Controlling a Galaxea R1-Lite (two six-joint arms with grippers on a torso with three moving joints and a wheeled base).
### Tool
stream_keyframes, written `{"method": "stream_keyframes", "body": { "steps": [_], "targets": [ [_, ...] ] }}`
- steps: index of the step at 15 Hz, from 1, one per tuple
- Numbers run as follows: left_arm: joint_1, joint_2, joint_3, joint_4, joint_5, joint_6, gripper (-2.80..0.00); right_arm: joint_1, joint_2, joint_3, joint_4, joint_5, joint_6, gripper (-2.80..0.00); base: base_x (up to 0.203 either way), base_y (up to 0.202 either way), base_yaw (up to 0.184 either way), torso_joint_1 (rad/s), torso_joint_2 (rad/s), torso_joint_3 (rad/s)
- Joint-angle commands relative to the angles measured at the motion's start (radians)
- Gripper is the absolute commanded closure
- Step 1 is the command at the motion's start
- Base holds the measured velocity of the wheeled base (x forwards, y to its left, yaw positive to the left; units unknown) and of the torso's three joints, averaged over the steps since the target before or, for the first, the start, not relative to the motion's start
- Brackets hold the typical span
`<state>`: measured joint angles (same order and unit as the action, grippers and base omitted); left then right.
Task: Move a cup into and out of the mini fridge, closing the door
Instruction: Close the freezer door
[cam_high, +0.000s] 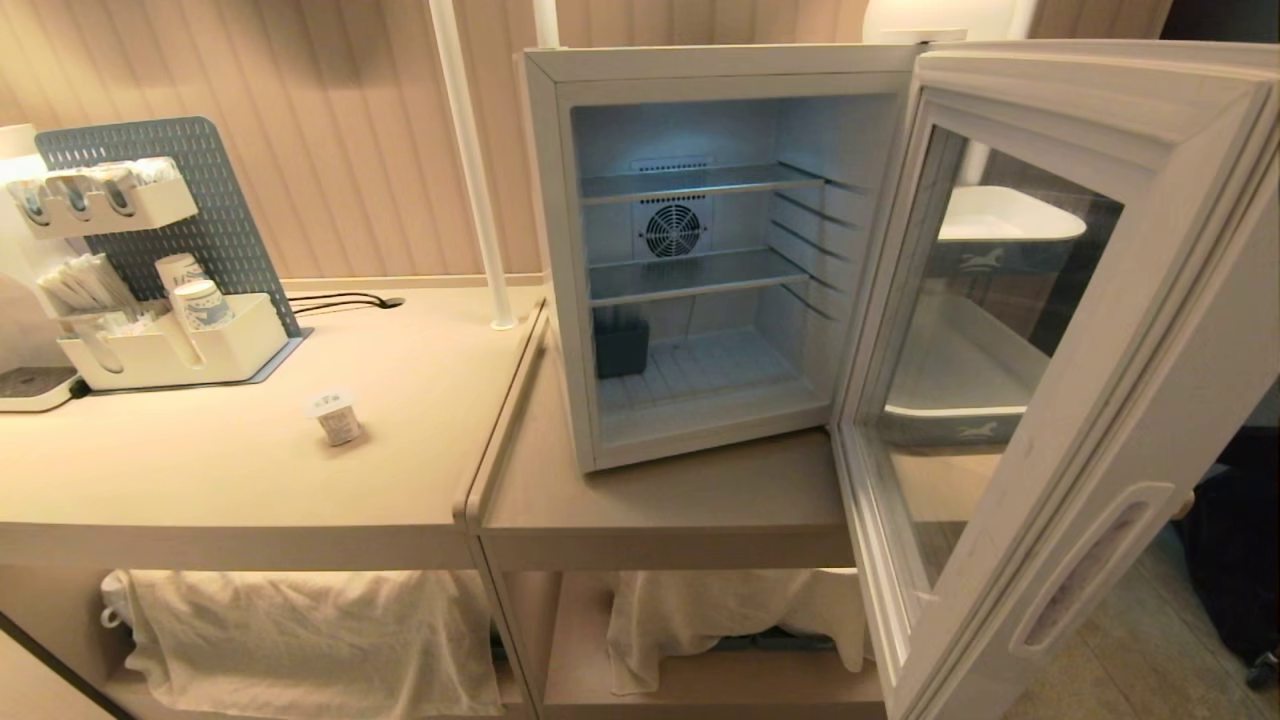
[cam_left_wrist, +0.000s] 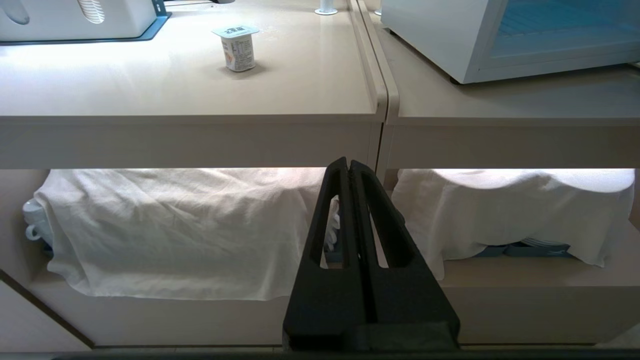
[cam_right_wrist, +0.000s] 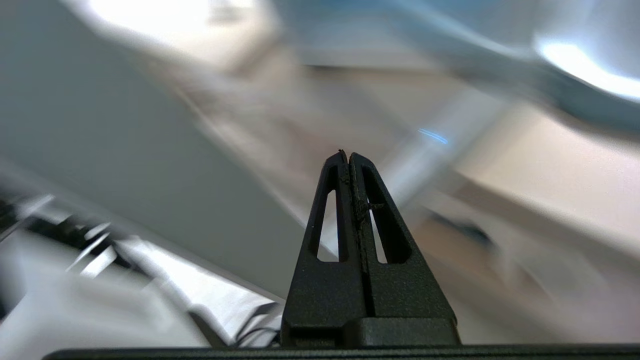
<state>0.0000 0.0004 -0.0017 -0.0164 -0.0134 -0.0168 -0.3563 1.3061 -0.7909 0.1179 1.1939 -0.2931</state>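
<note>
Left claw (cam_left_wrist: 349, 167) and right claw (cam_right_wrist: 347, 157) both pressed closed, empty, the right one against the fridge door.

The right wrist view is smeared with blur around the right gripper (cam_right_wrist: 348, 156), so nothing behind its fingers can be made out. White cloths (cam_high: 310, 640) hide most of what sits on the shelves under the counter (cam_high: 200, 480). The door (cam_high: 1060, 380) is cut off by the head view's right and bottom edges. The print on the cup (cam_high: 337, 417) is too small to read.
</note>
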Motion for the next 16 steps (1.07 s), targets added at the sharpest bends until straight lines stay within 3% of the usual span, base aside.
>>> {"method": "stream_keyframes", "body": {
  "steps": [1,3,7,9,10,11,14,15,16],
  "targets": [
    [0.0,0.0,0.0,0.0,0.0,0.0,0.0,0.099,0.166,-0.012,-0.004,0.167,-0.147,0.0,0.0,0.0,0.0,0.0,0.0,0.0],
    [0.0,0.001,0.0,0.0,0.0,0.0,0.0,0.201,0.173,-0.003,-0.007,0.094,-0.18,0.0,0.0,0.0,0.0,0.0,0.0,0.0],
    [0.0,0.0,0.0,0.0,0.0,0.0,0.0,0.378,0.177,-0.003,-0.007,-0.053,-0.171,0.0,0.0,0.0,0.0,0.0,0.0,0.0],
    [0.0,0.001,0.0,0.0,0.0,0.0,0.0,0.489,0.181,-0.022,-0.018,-0.146,-0.118,0.0,0.0,0.0,0.0,0.0,0.0,0.0],
    [0.0,0.001,0.0,0.0,0.0,0.0,0.0,0.536,0.2,-0.054,-0.046,-0.204,-0.049,0.0,0.0,0.0,0.0,0.0,0.0,0.0],
    [0.0,0.001,0.0,0.0,0.0,0.0,0.0,0.578,0.228,-0.096,-0.095,-0.298,0.074,0.0,0.0,0.0,0.0,0.0,0.0,0.0],
    [0.0,0.001,0.0,0.0,0.0,-0.002,0.0,0.736,0.386,-0.22,-0.399,-0.772,0.423,0.0,0.0,0.0,0.0,0.0,0.0,0.0],
    [0.0,0.0,0.0,0.0,0.0,-0.002,0.0,0.793,0.456,-0.282,-0.447,-0.903,0.474,0.0,0.0,0.0,0.0,0.0,0.0,0.0],
    [0.0,0.001,0.0,0.0,0.0,-0.002,0.0,0.831,0.515,-0.335,-0.462,-0.982,0.49,0.0,0.0,0.0,0.0,0.0,0.0,0.0]
  ]
}}
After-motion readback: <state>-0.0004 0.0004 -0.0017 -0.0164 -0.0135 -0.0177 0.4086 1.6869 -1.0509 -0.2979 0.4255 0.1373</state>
